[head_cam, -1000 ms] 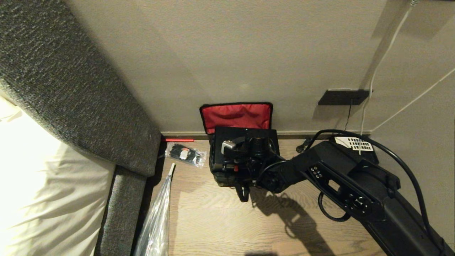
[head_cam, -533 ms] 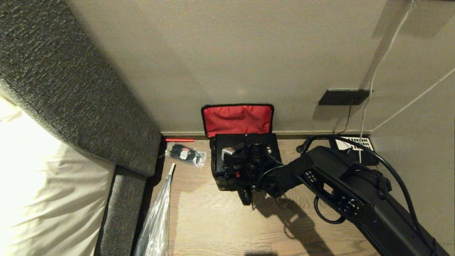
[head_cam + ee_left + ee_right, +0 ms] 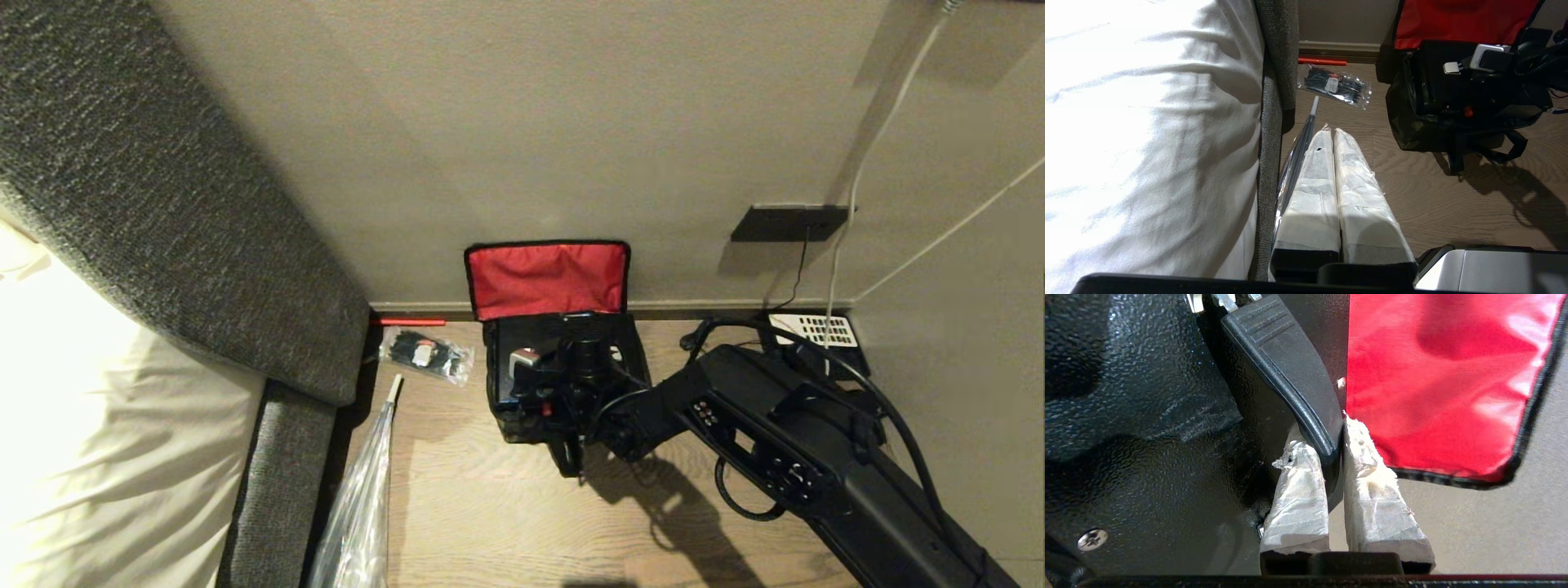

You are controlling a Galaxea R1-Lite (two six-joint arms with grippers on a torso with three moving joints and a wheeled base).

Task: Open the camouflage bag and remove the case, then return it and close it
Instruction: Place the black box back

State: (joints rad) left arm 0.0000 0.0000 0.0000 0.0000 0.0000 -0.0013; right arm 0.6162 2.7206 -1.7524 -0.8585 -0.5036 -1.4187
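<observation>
The camouflage bag (image 3: 513, 423) stands open on the wood floor against the wall, its red-lined lid (image 3: 549, 279) upright against the wall. The black case (image 3: 519, 336) sits low in the bag's mouth, partly hidden by my right wrist. My right gripper (image 3: 1323, 433) reaches down from above and is shut on the case's black handle (image 3: 1286, 363), beside the red lining (image 3: 1437, 375). In the left wrist view the bag (image 3: 1408, 122) and the case (image 3: 1433, 81) lie off to one side. My left gripper (image 3: 1329, 134) is parked shut and empty next to the bed.
A grey upholstered bed frame (image 3: 163, 204) with white bedding fills the left. A clear packet of black items (image 3: 424, 353), a red stick (image 3: 408, 322) and a plastic-wrapped umbrella (image 3: 359, 490) lie left of the bag. A telephone (image 3: 816, 331), a wall plate (image 3: 788, 222) and cables are at right.
My right arm has sunk with the case, which now sits deeper in the bag. More of the red lining shows above it. The left arm has kept still.
</observation>
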